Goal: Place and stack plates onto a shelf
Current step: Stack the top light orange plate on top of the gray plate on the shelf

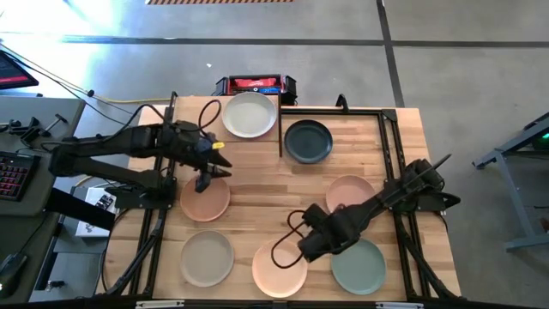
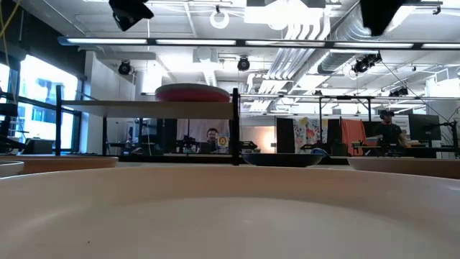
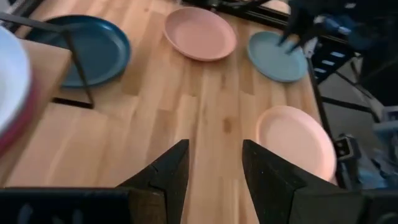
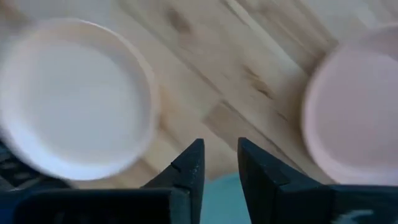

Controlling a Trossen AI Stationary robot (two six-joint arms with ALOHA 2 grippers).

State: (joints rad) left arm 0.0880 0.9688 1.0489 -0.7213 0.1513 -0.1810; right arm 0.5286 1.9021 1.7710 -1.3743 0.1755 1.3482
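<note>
Counter (image 1: 274, 184) carries loose plates; left gripper (image 1: 213, 168) jaws spread, empty; right gripper (image 1: 302, 254) jaws slightly parted, empty, over sage plate (image 1: 360, 268).

Left arm (image 1: 120, 148): dark, jointed links; black cable looped above wrist; small yellow mark near left pincer (image 1: 208, 178). Right arm (image 1: 386, 199): same dark build; black cable loop hanging beside wrist, by right pincer (image 1: 302, 251). Fingers (image 3: 169, 173) of each pincer: matte black, angular, wedge-shaped, tapering toward tips.
</note>
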